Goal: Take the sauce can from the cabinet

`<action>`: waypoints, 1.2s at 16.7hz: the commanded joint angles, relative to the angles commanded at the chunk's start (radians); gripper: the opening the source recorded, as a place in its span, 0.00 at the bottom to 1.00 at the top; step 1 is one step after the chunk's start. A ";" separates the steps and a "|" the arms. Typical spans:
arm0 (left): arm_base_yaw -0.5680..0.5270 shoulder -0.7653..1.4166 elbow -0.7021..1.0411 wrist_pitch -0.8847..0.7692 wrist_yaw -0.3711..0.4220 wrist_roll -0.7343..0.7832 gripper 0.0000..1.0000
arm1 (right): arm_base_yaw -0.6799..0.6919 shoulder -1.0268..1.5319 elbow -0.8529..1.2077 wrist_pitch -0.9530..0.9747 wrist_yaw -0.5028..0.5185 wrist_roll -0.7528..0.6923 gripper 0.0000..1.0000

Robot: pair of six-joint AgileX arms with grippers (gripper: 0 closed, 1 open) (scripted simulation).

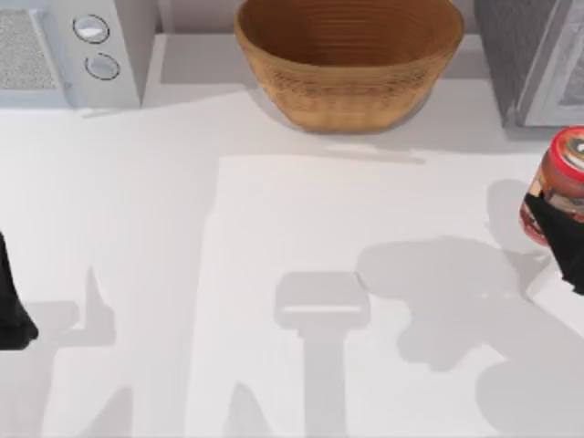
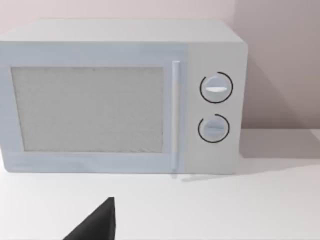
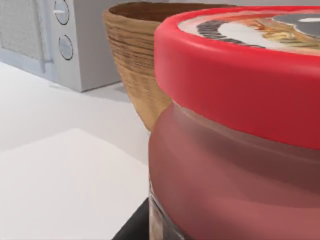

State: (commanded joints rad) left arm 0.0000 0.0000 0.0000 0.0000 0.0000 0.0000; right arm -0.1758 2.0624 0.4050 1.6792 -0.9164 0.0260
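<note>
One white table (image 1: 137,228) carries everything in view; a slightly paler rectangular patch occupies its middle. One light grey box-shaped microwave oven (image 2: 120,95) stands at the table's far left corner, upright, with one vertical door handle and two round dials (image 2: 216,88) set one above the other. One grey cabinet (image 1: 534,59) stands at the far right corner, cut by the frame's edge. One round woven wicker basket (image 1: 351,59) sits at the far middle of the table, between the microwave and the cabinet, apart from both.

One sauce can (image 1: 558,187), a small cylinder with a round red lid bearing a dark mark and an orange-red labelled body, is at the table's right edge, outside the cabinet and just in front of it. In the top view it casts a shadow on the table to its left. In the right wrist view the red lid (image 3: 240,75) and translucent reddish body sit very close to the camera.

The right gripper (image 1: 557,233), black, is at the can's body; its fingers lie against the can, grasping it.

The left gripper (image 1: 14,306), black, is parked at the table's left edge, facing the microwave. One dark fingertip shows in the left wrist view; whether its fingers are spread or closed cannot be told.
</note>
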 joint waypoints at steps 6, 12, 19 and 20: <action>0.000 0.000 0.000 0.000 0.000 0.000 1.00 | 0.007 0.002 0.000 -0.002 0.003 0.001 0.00; 0.000 0.000 0.000 0.000 0.000 0.000 1.00 | 0.122 0.133 0.131 -0.003 0.122 -0.005 0.00; 0.000 0.000 0.000 0.000 0.000 0.000 1.00 | 0.163 0.176 0.176 -0.007 0.165 -0.007 0.08; 0.000 0.000 0.000 0.000 0.000 0.000 1.00 | 0.163 0.176 0.176 -0.007 0.165 -0.007 0.15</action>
State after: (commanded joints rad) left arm 0.0000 0.0000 0.0000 0.0000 0.0000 0.0000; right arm -0.0126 2.2387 0.5811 1.6721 -0.7510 0.0192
